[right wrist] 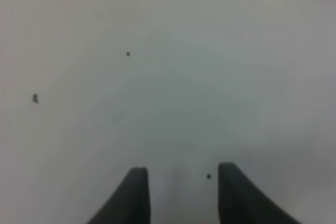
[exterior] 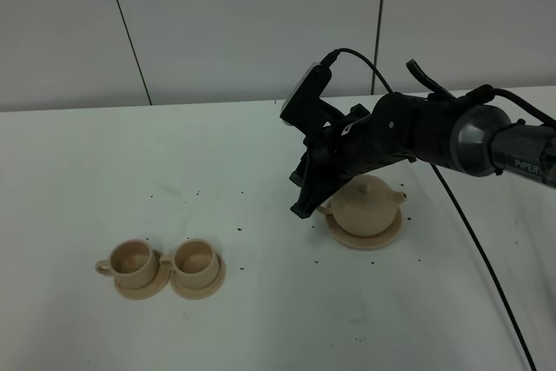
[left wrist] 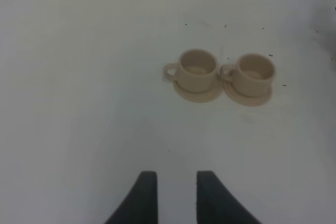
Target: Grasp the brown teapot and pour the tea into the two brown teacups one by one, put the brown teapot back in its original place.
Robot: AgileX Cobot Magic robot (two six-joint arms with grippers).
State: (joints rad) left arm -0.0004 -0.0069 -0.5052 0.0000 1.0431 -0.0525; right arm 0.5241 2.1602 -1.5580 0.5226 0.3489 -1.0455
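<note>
Right wrist view, soft and blurred: the right jaws stand apart, and between their two dark fingers (right wrist: 134,198) lies only bare white counter (right wrist: 178,103) with a few dark specks (right wrist: 127,53). They grip nothing.

From the high camera these jaws point down at the counter. The teapot (exterior: 371,204) sits just beside them, on the side toward the right arm (exterior: 434,132). It is upright with its lid on and rests on the wide saucer (exterior: 382,239). Its handle is partly hidden behind the black fingers, so I cannot tell whether they touch it.

The left jaws show in the left wrist view alone: they too are parted and empty, with plain counter between the fingers (left wrist: 144,198). Well beyond their tips stand the first cup (left wrist: 198,68) and the second cup (left wrist: 255,72), side by side, each on its own small saucer (left wrist: 197,94). The two saucers touch, and both handles turn the same way. Whether the cups hold any tea is hard to make out; their insides look plain tan.

Only the high camera shows the teapot, and it shows the cups well apart from the right jaws, on the side away from the arm.

Specks are scattered over the counter between cups and teapot. A black cable (exterior: 469,232) trails from the arm across the counter and runs out of the picture. Behind the counter rises a pale panelled wall (exterior: 243,23) with dark seams.
</note>
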